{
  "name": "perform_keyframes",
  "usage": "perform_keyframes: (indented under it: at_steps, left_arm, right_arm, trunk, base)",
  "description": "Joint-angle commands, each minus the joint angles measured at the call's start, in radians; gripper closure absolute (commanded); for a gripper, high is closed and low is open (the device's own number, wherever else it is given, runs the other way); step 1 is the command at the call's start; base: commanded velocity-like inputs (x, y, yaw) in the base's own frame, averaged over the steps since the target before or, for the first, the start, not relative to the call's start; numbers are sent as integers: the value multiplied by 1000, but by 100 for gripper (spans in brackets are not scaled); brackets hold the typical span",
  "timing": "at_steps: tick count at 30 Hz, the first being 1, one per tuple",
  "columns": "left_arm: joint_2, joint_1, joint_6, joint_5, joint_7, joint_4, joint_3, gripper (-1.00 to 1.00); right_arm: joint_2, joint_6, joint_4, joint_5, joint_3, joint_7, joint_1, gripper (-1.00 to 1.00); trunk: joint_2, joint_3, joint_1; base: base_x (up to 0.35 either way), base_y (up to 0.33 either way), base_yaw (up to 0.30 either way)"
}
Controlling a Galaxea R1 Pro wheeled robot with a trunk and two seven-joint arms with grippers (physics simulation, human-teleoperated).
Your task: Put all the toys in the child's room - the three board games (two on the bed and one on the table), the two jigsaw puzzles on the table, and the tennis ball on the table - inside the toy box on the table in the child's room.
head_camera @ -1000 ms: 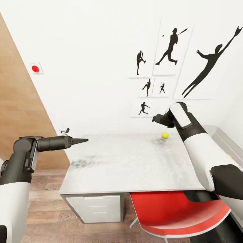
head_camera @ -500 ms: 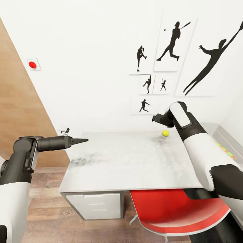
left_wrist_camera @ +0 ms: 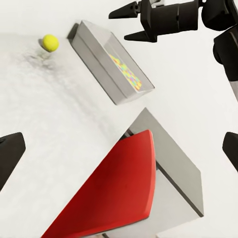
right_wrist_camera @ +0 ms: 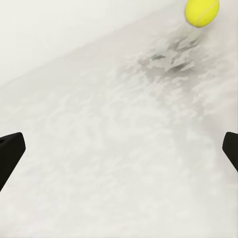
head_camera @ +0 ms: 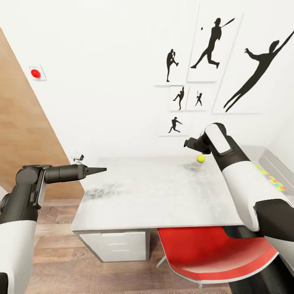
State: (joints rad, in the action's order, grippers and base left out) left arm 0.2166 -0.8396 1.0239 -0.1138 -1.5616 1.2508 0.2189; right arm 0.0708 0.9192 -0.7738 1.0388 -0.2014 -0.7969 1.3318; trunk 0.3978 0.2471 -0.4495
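The tennis ball lies near the far edge of the pale grey table. My right gripper hovers just above and left of it, open, with nothing between its fingers. In the right wrist view the tennis ball sits beyond the open gripper. My left gripper is open and empty over the table's left end. The toy box stands at the table's right end with a multicoloured jigsaw puzzle inside. The left wrist view shows the ball, the toy box and my right gripper.
A red chair is tucked under the table's near edge, beside a white drawer unit. The white wall behind carries black baseball silhouettes and a red button. A wood panel stands at the left.
The camera has shifted: wall pictures slid up and right, and more of the toy box with its puzzle shows at the right. Both arms keep their pose.
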Motion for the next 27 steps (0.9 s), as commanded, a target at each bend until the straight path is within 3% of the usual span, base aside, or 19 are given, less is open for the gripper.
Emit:
perform_keyframes:
  at_steps: [1, 20, 23, 27]
  left_arm:
    - [0, -1, 10, -10, -9, 1, 1, -100]
    - [12, -1, 10, -11, -9, 3, 5, -100]
    - [20, -1, 10, -10, -9, 3, 5, -100]
    - [28, -1, 14, -17, -9, 4, 11, -100]
  right_arm:
    - [2, 1, -1, 10, -5, -10, 1, -100]
    - [8, 36, -51, 4, -9, -16, -2, -100]
    - [6, 44, -57, 3, -20, -22, -2, -100]
    - [2, 55, -66, -6, -69, -58, -2, -100]
  trunk:
    - [2, 4, -1]
    - [2, 18, -1]
    - [2, 18, -1]
    - [2, 18, -1]
  base:
    - [0, 0, 0]
    - [0, 0, 0]
    - [0, 0, 0]
    - [0, 0, 0]
